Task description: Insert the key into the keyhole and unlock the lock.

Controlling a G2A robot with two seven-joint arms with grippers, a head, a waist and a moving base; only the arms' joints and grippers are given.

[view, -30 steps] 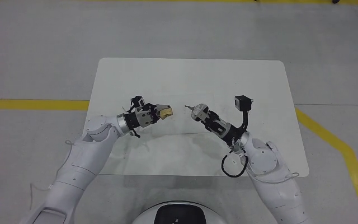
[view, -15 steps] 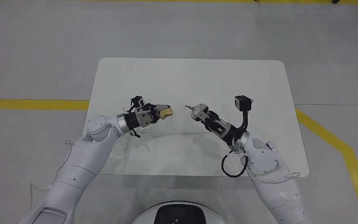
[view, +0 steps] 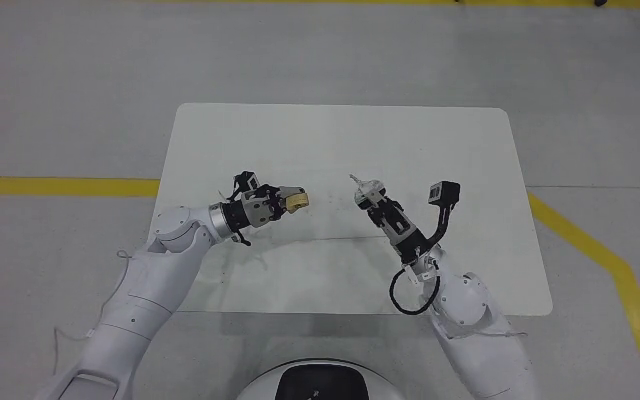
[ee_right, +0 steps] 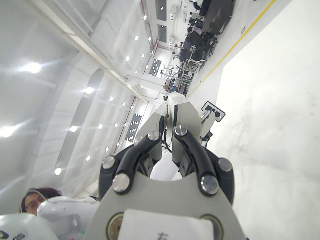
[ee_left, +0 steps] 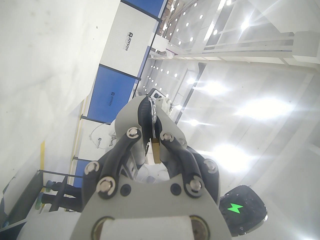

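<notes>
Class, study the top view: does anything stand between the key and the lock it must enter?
Nothing visible does. The right gripper holds the key, the left gripper holds the lock, and across the gap between them there is just bare table below. The keyhole is too small to make out.

Above the white surface [view: 300, 130], the left gripper [view: 290, 202] is closed on a small brass lock [view: 297, 202], its fingers pointing toward the other arm. The right gripper [view: 362, 187] hangs apart from it across a gap, angled toward the surface's far edge. The thin tip of the key [view: 353, 179] sticks out past its fingers. A yellow line [view: 70, 186] crosses the grey floor [view: 100, 60] on either side.
</notes>
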